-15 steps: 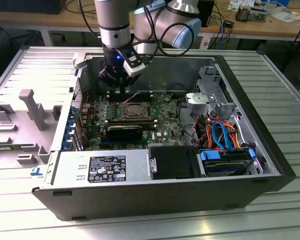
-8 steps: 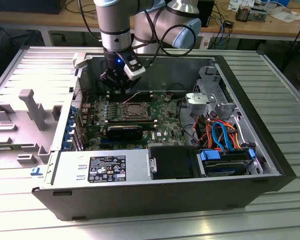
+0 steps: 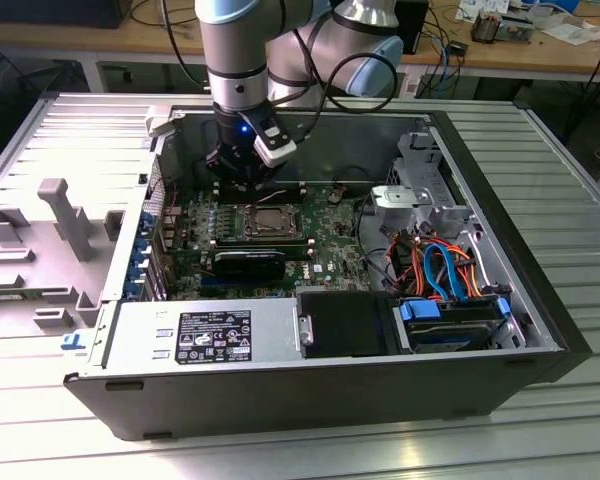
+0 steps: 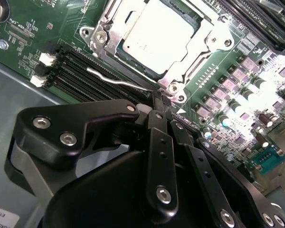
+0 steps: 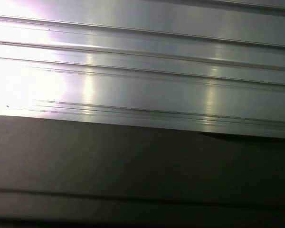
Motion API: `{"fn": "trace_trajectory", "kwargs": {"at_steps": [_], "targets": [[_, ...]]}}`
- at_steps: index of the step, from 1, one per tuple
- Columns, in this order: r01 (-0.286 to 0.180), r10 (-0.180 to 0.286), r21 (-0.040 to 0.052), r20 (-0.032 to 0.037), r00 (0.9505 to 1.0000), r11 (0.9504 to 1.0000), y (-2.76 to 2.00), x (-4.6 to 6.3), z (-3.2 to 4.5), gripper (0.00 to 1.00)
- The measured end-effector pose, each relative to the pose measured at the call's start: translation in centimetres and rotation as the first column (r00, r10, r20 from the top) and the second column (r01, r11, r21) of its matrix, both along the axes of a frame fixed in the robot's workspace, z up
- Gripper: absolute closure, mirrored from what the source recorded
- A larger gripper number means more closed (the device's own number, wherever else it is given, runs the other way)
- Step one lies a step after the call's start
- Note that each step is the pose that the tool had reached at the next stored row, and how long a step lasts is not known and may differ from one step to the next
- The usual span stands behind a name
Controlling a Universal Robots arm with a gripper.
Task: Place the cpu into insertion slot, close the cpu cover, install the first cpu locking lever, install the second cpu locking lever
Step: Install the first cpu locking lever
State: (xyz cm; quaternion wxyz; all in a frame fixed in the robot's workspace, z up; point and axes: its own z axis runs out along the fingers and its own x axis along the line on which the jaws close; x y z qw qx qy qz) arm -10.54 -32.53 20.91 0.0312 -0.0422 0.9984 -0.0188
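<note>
The cpu [image 4: 156, 31] sits flat in the insertion slot [image 4: 180, 71], and the cpu cover [image 4: 107, 35] lies closed over it, its window framing the silver top. One thin locking lever [image 4: 116, 80] lies along the memory slots [image 4: 71, 66] beside the socket — judged not yet latched. The gripper [image 4: 161, 102] hangs just beside the socket corner, fingers drawn close together and holding nothing visible, presumably to work the lever. In the exterior view the gripper [image 3: 242, 170] stands over the board inside the computer case [image 3: 280, 400] — its tips hidden behind its own body.
</note>
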Motion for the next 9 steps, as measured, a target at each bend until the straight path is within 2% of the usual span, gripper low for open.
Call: {"fn": "trace_trajectory", "kwargs": {"at_steps": [9], "targets": [[0.007,-0.007,0.0004,0.0000,1.0000,1.0000,-0.06,1.1,-0.02,0.89]]}}
